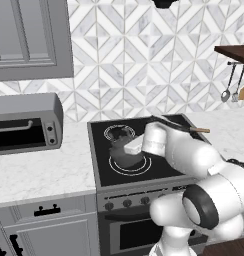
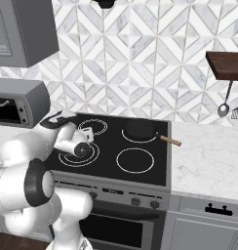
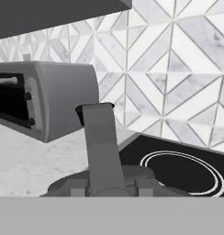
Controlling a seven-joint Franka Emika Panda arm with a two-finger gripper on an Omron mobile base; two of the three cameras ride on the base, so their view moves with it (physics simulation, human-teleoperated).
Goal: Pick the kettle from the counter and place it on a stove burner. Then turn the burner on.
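Where pincer [image 3: 112, 186] grips, kettle [image 3: 102, 151] shows.

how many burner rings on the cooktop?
4. Front-left, partly under the kettle; rear-left; rear-right beneath the frying pan; front-right, bare. The arm hides part of the left ones.

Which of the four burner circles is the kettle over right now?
The front left burner, the largest double-ring circle; the kettle hangs over it in the gripper. The back right one holds the frying pan.

The arm [image 1: 194, 160] was extended from five o'clock toward ten o'clock in the left base view, wrist bent down; the gripper [image 1: 128, 152] was clamped on the kettle [image 1: 125, 156] handle.
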